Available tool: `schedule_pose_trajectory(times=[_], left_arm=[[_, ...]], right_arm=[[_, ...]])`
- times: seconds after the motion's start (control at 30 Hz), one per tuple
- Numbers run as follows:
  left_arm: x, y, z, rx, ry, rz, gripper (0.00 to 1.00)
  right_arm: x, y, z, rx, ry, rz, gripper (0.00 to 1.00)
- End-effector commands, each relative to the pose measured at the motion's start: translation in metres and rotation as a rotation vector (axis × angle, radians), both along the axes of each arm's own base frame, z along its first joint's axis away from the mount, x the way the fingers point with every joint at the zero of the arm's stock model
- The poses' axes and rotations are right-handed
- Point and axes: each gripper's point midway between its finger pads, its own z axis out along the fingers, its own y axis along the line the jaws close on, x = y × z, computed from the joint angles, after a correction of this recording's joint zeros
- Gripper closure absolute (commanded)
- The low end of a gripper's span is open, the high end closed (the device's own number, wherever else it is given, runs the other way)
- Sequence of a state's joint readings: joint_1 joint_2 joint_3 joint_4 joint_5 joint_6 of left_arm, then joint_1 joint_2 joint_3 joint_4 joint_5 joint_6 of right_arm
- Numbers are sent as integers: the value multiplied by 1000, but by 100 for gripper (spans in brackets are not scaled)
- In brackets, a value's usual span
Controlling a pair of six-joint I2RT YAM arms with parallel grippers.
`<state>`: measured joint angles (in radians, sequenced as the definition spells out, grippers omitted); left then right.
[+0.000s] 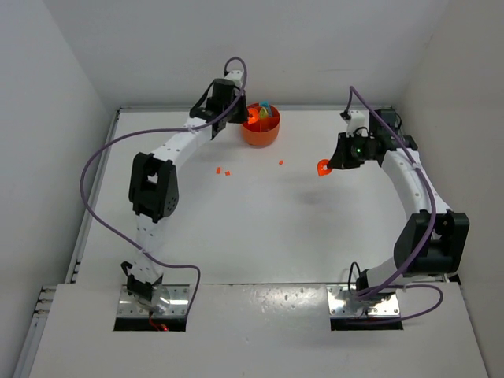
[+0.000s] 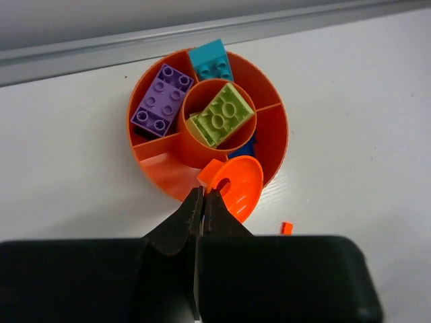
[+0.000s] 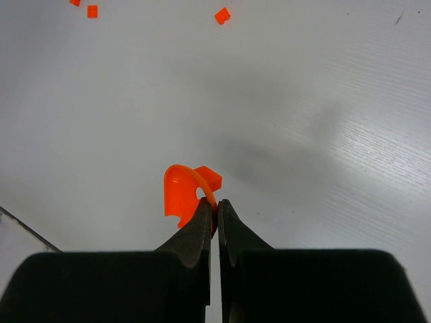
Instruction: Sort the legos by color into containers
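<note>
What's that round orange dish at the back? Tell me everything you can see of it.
The dish is round, glossy bright-orange plastic, upright on the white table near its far edge. A round middle cup holds a lime brick; thin walls split the surrounding ring into compartments, with a purple brick, a cyan brick and a half-hidden blue piece inside. The left gripper holds a rounded orange piece over its near rim; contact is unclear.

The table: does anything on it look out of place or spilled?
Three tiny orange squares lie scattered on the table, apart from the orange dish where the bigger bricks sit. Nothing looks damaged.
</note>
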<state>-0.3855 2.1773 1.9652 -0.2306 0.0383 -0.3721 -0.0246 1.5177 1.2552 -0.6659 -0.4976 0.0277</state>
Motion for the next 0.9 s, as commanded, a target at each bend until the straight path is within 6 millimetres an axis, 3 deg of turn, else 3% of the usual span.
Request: schedule_pose_trajectory(times=[0.0,0.27,0.5,0.57,0.7,0.77,0.8,0.87], left_arm=[[-1,-8,27,44,-154,-151,100],[14,9,39,476,-383,-275,100],[11,7,52,808,-622,-396,100],[7,6,46,912,-679,-480,100],[-5,-14,51,967,-817,-647,100],[-7,-10,43,983,-820,-713,100],[-10,-20,59,960,-872,-753,100],[-7,-22,52,966,-881,-801,100]], right_arm=[[9,1,9,17,-50,-11,100],[7,1,6,22,-37,-17,100],[9,3,4,34,-32,-18,100],[10,3,5,34,-41,-17,100],[9,3,2,34,-32,-18,100],[8,3,0,39,-28,-24,100],[8,3,0,39,-28,-24,100],[8,4,-3,44,-22,-30,100]])
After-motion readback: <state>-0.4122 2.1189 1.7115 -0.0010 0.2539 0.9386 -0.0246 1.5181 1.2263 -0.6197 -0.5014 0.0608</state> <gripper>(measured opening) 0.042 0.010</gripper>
